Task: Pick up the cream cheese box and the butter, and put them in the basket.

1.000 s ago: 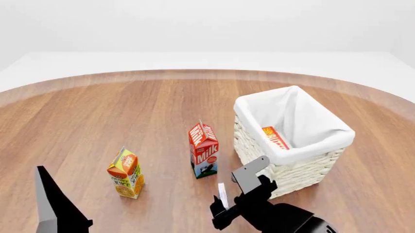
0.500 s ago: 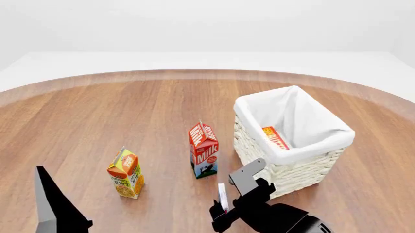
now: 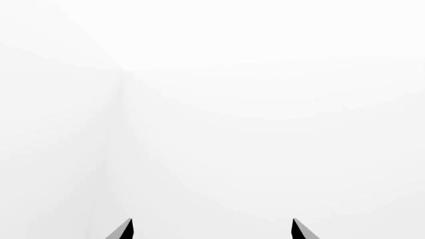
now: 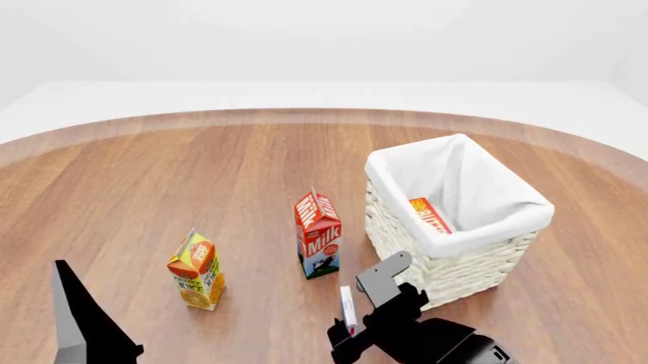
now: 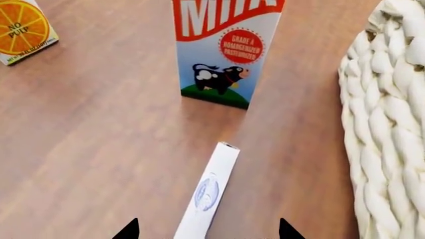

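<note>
The cream cheese box (image 4: 347,305) stands on edge on the wooden table (image 4: 202,182), just beside the near corner of the wicker basket (image 4: 501,254) and in front of the milk carton (image 4: 319,235). In the right wrist view the cream cheese box (image 5: 207,191) runs between the two dark fingertips (image 5: 127,230) of the right gripper (image 5: 207,231), which are spread wide and not touching it; its near end is cut off by the frame edge. The butter (image 4: 429,214) lies inside the basket against the cloth liner, partly hidden by the rim. The orange juice carton (image 4: 196,271) stands well apart to the left. The left gripper (image 3: 211,230) shows only two separated tips against blank white, holding nothing; the head view crops that arm at the bottom corner
</note>
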